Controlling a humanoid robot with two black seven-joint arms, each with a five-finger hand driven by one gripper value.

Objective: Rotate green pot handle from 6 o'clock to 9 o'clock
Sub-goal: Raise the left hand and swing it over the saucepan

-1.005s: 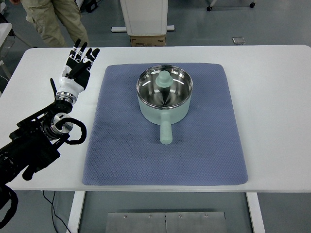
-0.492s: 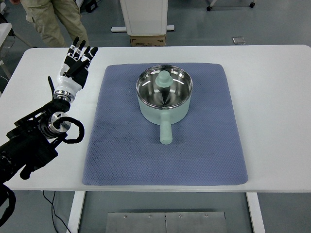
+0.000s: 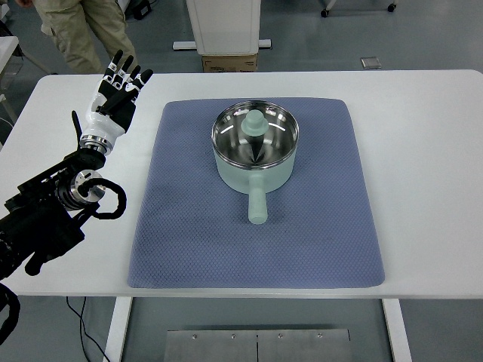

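A pale green pot [image 3: 254, 166] with a shiny steel inside stands on the blue-grey mat [image 3: 317, 234], near its far middle. Its green handle [image 3: 257, 205] points straight toward the near edge, at 6 o'clock. My left hand [image 3: 115, 92] hovers over the white table well left of the mat, fingers spread and holding nothing, about a pot's width and more away from the pot. The black left arm [image 3: 53, 211] comes in from the lower left. No right arm shows.
The white table [image 3: 423, 151] surrounds the mat. A person's legs [image 3: 83, 30] stand beyond the far left corner. A white cabinet base with a cardboard box [image 3: 229, 60] sits behind the far edge.
My left hand and arm have risen a little. The pot and its handle have not moved.
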